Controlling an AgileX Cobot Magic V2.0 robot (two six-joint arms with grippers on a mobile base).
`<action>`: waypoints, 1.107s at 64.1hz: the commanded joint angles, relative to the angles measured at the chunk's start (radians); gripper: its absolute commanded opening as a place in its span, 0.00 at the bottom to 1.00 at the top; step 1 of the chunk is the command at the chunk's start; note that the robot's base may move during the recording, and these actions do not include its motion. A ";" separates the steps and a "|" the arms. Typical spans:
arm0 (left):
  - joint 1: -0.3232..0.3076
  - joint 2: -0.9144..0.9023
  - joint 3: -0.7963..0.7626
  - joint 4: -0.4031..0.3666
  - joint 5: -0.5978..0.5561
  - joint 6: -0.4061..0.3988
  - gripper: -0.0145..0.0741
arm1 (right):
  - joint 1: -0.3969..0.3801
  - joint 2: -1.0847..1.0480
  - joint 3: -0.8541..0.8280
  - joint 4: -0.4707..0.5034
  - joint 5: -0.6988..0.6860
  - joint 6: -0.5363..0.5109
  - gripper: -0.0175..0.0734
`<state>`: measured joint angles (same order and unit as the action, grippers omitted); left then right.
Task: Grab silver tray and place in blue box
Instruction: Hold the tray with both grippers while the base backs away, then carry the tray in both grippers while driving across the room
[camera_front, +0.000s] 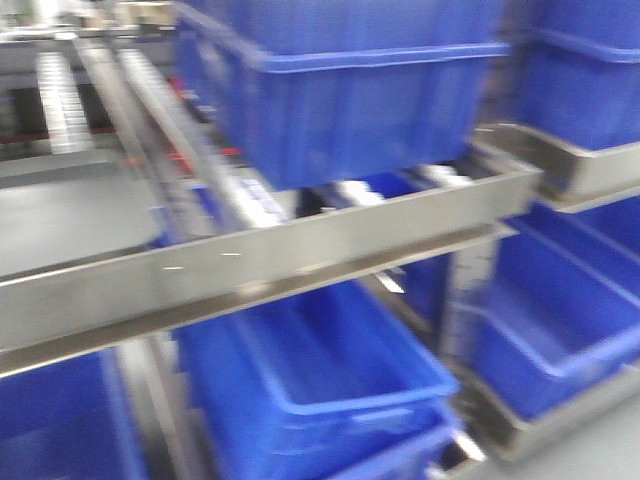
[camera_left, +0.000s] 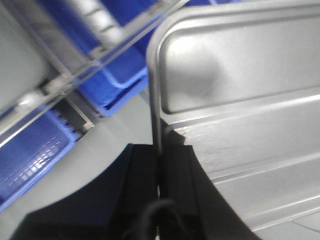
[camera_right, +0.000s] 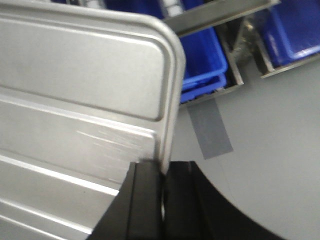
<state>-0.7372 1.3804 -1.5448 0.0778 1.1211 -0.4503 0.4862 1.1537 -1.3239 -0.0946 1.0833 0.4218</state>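
Observation:
The silver tray (camera_left: 240, 100) fills the right of the left wrist view, shiny, with a raised rim and long ridges. My left gripper (camera_left: 159, 150) is shut on its left rim. In the right wrist view the silver tray (camera_right: 75, 90) fills the left side, and my right gripper (camera_right: 164, 167) is shut on its right rim. Held between both grippers, the tray hangs above the grey floor. A blue box (camera_front: 320, 370) stands open-topped on the rack's lower level in the blurred front view. Neither the tray nor the grippers show in that view.
A metal rack rail (camera_front: 260, 255) crosses the front view with another blue bin (camera_front: 350, 90) above it. More blue bins (camera_front: 560, 330) stand at the right. A dull grey tray (camera_front: 60, 210) lies on the left shelf. A grey tape patch (camera_right: 210, 130) marks the floor.

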 joint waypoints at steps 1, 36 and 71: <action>-0.004 -0.032 -0.025 0.037 -0.005 0.026 0.05 | -0.004 -0.025 -0.030 -0.054 -0.043 -0.018 0.25; -0.004 -0.032 -0.025 0.037 -0.005 0.026 0.05 | -0.004 -0.025 -0.030 -0.054 -0.043 -0.018 0.25; -0.004 -0.032 -0.025 0.037 -0.005 0.026 0.05 | -0.004 -0.025 -0.030 -0.054 -0.043 -0.018 0.25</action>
<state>-0.7372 1.3804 -1.5448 0.0778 1.1211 -0.4503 0.4862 1.1537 -1.3239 -0.0946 1.0840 0.4218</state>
